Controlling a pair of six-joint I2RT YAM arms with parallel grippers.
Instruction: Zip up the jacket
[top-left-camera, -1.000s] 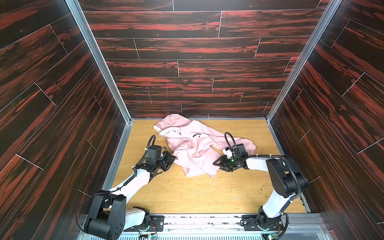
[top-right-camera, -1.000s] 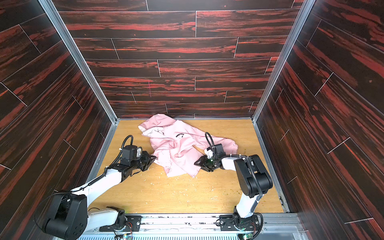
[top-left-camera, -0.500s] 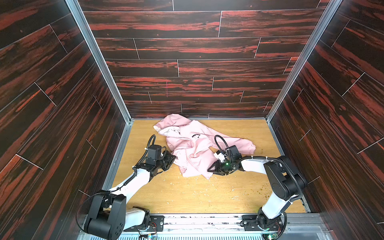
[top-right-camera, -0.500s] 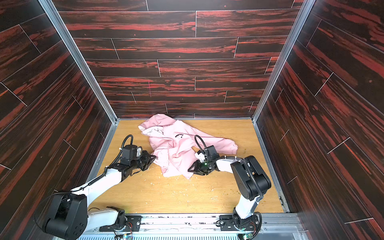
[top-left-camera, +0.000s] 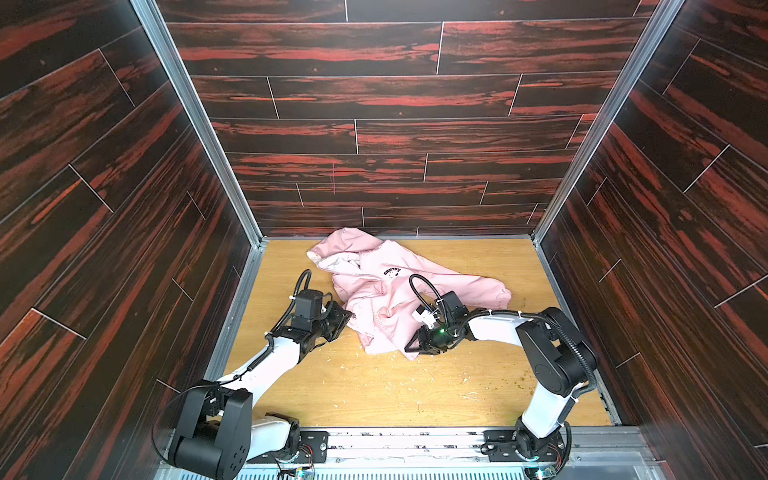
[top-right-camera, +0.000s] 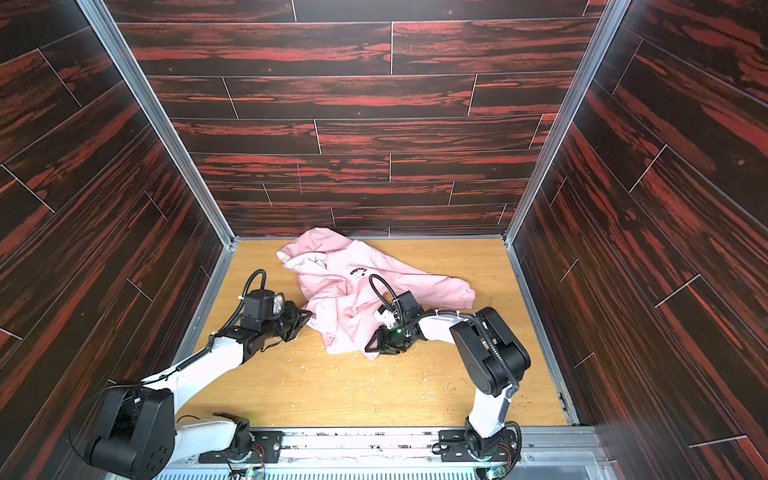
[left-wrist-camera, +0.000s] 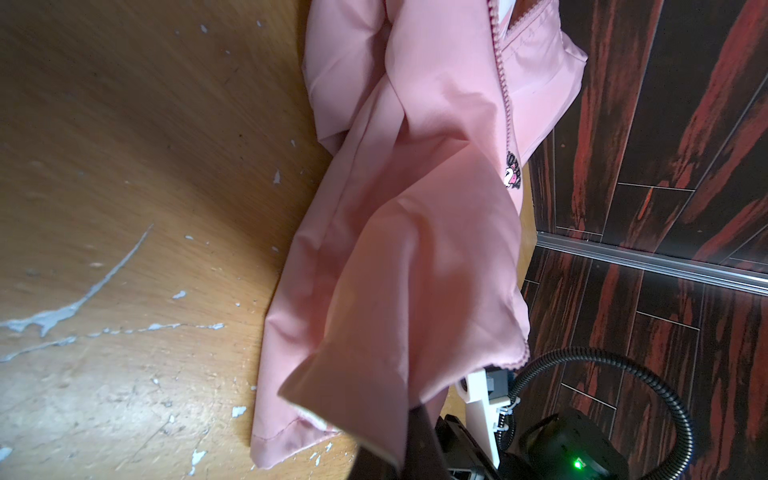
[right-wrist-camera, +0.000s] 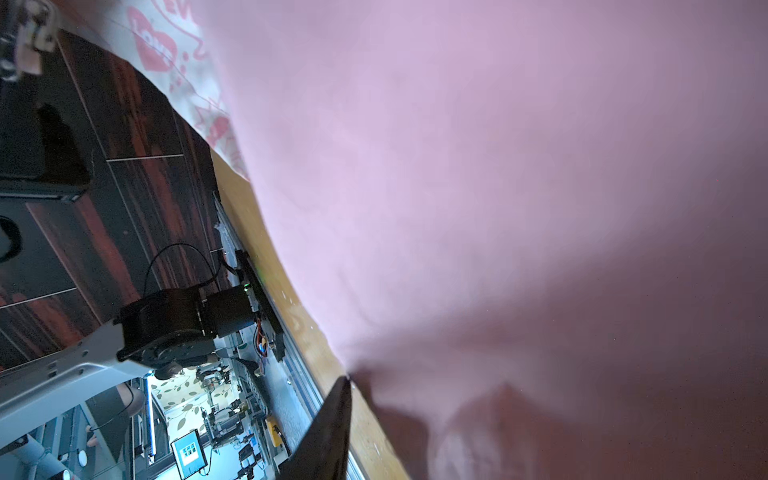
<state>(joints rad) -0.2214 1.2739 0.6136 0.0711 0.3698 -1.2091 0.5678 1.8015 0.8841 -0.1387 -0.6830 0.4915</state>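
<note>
Glaring palely off the floor (left-wrist-camera: 124, 395) beside the jacket (left-wrist-camera: 415, 208). Blurring and darkening right up against the jacket in the right wrist view.

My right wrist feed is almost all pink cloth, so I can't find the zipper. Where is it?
Observer: The left wrist view shows pink zipper teeth along an edge of the jacket, ending by a small cartoon print.
Operator: What is the left gripper doing?
Observer: In both top views the left gripper is at the jacket's left edge, shut on a fold of it.
Operator: And where on it is mine?
Observer: In a top view the right gripper sits at the near hem corner.
</note>
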